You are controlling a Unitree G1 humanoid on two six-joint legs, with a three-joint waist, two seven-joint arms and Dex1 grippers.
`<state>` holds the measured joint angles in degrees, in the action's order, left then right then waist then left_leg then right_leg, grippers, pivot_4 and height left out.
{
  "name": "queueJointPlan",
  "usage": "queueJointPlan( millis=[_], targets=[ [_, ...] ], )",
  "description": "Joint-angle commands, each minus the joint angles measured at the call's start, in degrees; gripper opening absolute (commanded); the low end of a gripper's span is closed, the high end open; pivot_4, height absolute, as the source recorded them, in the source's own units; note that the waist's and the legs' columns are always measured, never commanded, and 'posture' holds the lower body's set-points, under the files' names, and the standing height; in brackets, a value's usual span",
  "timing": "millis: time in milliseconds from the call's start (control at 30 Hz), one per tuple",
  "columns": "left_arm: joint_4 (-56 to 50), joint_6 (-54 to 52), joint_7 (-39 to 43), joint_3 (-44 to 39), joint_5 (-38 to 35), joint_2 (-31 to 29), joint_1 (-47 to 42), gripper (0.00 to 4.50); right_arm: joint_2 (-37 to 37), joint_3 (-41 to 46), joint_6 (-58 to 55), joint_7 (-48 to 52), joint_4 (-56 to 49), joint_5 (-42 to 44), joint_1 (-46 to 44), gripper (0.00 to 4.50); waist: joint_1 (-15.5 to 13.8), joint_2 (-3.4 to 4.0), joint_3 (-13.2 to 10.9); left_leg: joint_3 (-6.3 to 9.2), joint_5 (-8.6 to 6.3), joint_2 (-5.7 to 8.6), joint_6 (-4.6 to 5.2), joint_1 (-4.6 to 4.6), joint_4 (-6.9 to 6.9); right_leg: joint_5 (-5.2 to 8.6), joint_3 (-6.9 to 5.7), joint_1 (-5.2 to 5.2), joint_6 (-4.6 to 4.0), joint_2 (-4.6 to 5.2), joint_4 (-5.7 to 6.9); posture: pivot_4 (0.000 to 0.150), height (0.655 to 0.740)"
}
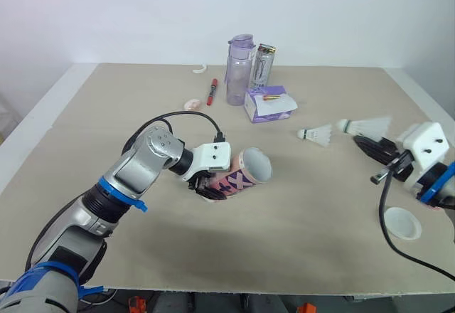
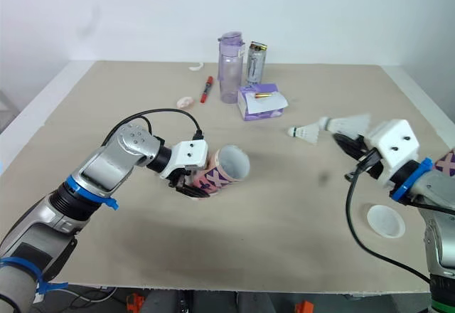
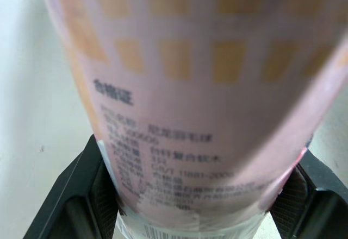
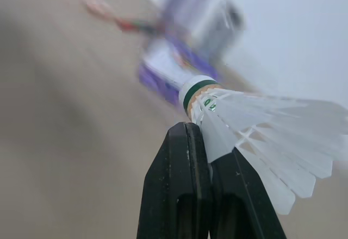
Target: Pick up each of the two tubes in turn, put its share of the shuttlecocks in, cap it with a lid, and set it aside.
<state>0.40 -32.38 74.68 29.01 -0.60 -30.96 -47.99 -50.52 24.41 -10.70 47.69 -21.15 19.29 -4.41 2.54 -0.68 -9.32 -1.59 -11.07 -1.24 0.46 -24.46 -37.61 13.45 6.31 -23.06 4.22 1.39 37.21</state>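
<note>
A pink patterned tube (image 1: pixel 240 176) is held just above the table's middle, its open mouth (image 1: pixel 255 166) turned toward the right. My left gripper (image 1: pixel 207 186) is shut on its closed end, fingers (image 3: pixel 89 195) on both sides. At the right, my right gripper (image 1: pixel 370 144) is shut on a white shuttlecock (image 1: pixel 364 126), lifted off the table, cork pointing left (image 4: pixel 198 89). A second shuttlecock (image 1: pixel 316 135) lies on the table left of it. A white lid (image 1: pixel 402 223) lies near the front right.
At the back middle stand a clear purple bottle (image 1: pixel 239 70), a clear can (image 1: pixel 263 65) and a purple box (image 1: pixel 269 104). A red pen (image 1: pixel 212 91) and small pale bits (image 1: pixel 192 104) lie to their left. A black cable trails from each wrist.
</note>
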Motion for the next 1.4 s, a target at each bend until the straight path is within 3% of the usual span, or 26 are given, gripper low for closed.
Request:
queueJointPlan(
  millis=[33, 400, 633, 1033, 1267, 1367, 1400],
  targets=[
    [2.32, 0.33, -0.76, 1.94, 1.88, 0.04, 0.58, 3.3, -4.01, -4.48, 3.5, 5.13, -7.81, 0.37, -2.78, 0.21, 0.06, -0.13, -0.06, 0.01, 0.0, -0.01, -0.01, 0.08, 0.0, 0.0, -0.01, -0.14, 0.0, 0.0, -0.04, 0.15, 0.74],
    [2.03, 0.02, -1.11, 1.81, 1.88, 0.6, 0.99, 3.3, -5.53, -13.46, 8.48, 11.34, -9.64, 0.41, -10.91, 0.21, -0.24, -0.25, -0.07, -0.08, 0.0, 0.08, 0.0, -0.16, 0.0, 0.09, -0.04, -0.07, 0.13, 0.53, -0.22, 0.15, 0.74],
    [2.02, -0.72, -1.42, 1.37, 1.69, 0.62, 1.18, 3.3, -5.8, -16.58, 13.11, 14.99, -9.87, -1.23, -11.6, 0.21, -0.4, -0.31, -0.08, -0.05, 0.0, 0.07, 0.01, -0.19, 0.0, 0.09, -0.19, -0.07, 0.12, 0.51, -0.21, 0.15, 0.74],
    [1.03, -1.82, -1.72, 1.43, 1.46, 1.04, 1.07, 3.3, -3.64, -22.07, 16.54, 14.48, -8.73, -5.68, -13.81, 0.21, -0.49, -0.32, -0.08, -0.03, 0.0, 0.07, 0.0, -0.2, 0.0, 0.08, -0.18, -0.08, 0.11, 0.51, -0.21, 0.15, 0.74],
    [1.07, -1.95, -1.77, 1.41, 1.5, 0.99, 1.05, 3.3, -3.77, -25.77, 16.36, 15.79, -7.02, -7.92, -19.58, 0.21, -0.64, -0.35, -0.1, -0.06, 0.0, 0.07, 0.01, -0.2, 0.0, 0.08, -0.16, -0.12, 0.09, 0.53, -0.21, 0.15, 0.74],
    [1.12, -1.97, -1.78, 1.41, 1.48, 1.0, 1.08, 3.3, -3.52, -26.96, 14.47, 16.51, -6.49, -7.31, -22.71, 1.03, -0.71, -0.36, -0.11, -0.06, 0.0, 0.06, 0.0, -0.21, 0.0, 0.07, -0.21, -0.13, 0.08, 0.53, -0.21, 0.15, 0.74],
    [1.09, -2.01, -1.77, 1.4, 1.46, 0.97, 1.1, 3.3, -3.47, -26.92, 13.75, 16.56, -6.59, -6.64, -23.21, 1.5, -0.72, -0.37, -0.11, -0.06, 0.0, 0.06, 0.01, -0.21, 0.0, 0.07, -0.2, -0.13, 0.08, 0.53, -0.2, 0.15, 0.74]
  ],
)
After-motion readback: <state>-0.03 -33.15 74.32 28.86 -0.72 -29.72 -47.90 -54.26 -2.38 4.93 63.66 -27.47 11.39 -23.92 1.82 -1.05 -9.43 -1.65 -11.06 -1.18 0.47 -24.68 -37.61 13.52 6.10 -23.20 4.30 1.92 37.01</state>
